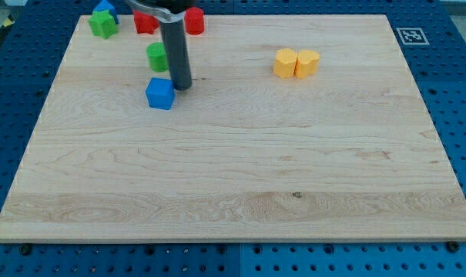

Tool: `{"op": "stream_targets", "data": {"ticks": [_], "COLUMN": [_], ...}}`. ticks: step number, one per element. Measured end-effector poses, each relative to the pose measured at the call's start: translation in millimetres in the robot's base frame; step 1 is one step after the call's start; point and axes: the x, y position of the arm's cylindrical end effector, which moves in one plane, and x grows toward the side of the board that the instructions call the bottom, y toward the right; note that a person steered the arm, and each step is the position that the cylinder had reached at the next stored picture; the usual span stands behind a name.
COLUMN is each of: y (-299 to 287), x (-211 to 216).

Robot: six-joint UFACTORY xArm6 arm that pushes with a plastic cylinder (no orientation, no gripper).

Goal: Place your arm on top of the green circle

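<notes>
green circle (155, 56) slightly behind rod, blue block (105, 7) edge-cropped

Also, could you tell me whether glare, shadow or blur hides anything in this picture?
Camera view: lighting is even and soft, with no glare on the board. My tip casts only a faint shadow beside the blue block. The rod partly covers the green circle. Focus is sharp throughout.

Pale wooden board (240, 169), rectangular, visible grain and a small dark knot near the view's bottom centre. It rests on a blue perforated work surface (456, 92) with regular rows of holes, showing on all sides; a black-and-white square marker (411, 35) at the board's upper right corner. Lighting even, soft, no hard shadows.
</notes>
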Motion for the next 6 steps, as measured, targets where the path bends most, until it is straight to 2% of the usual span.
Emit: {"op": "stream_targets", "data": {"ticks": [2, 4, 5, 6], "y": [41.5, 38.5, 3.4, -41.1], "x": [-19.0, -100.6, -117.6, -116.3]}}
